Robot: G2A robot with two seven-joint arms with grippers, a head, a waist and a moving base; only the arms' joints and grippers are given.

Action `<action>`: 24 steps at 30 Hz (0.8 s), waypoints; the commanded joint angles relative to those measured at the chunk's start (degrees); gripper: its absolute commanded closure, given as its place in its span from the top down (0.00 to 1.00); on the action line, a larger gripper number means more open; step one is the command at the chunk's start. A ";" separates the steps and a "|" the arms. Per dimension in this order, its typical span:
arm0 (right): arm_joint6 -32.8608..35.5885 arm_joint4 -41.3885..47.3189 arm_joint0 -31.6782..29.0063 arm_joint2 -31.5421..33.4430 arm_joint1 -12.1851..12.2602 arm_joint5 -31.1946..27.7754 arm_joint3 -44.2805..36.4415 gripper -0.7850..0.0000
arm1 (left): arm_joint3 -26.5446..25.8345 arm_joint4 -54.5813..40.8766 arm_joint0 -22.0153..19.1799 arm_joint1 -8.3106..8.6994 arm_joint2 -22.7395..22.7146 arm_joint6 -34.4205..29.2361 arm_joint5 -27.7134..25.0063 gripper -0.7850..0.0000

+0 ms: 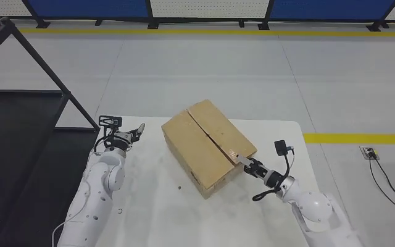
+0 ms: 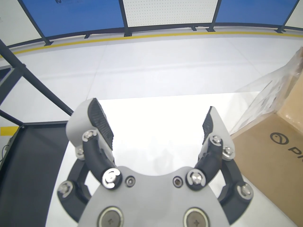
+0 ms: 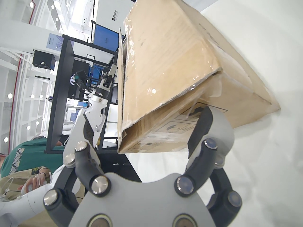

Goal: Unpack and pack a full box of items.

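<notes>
Fingers (image 3: 203, 128) of the right gripper (image 1: 242, 162) are spread apart, straddling the near-right end of the cardboard box (image 1: 207, 145). One pad sits close to the end face under the top flap, contact unclear. Left gripper (image 2: 151, 119) has its fingers apart too, holding nothing, over the far-left part of the white table (image 1: 154, 210), left of the box and not touching it. Box sits mid-table, turned at an angle, top flaps folded down, glossy tape over them.
</notes>
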 commanded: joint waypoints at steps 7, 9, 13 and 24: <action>-8.10 2.35 4.68 -2.48 -1.08 4.36 3.54 1.00 | -1.66 0.58 0.88 0.21 -0.51 -2.29 -0.75 1.00; -10.38 2.82 5.02 -2.78 -1.31 4.76 3.93 1.00 | -1.02 1.24 -0.06 0.16 -0.04 -2.94 -1.22 1.00; -11.09 2.81 4.09 -1.59 -1.15 3.53 3.39 1.00 | 1.91 3.33 -3.31 -0.09 1.70 -3.69 -2.94 1.00; -3.36 -0.64 -8.84 9.58 1.49 -5.24 -5.63 1.00 | 14.28 8.79 -13.43 -1.54 8.28 -1.42 -9.57 1.00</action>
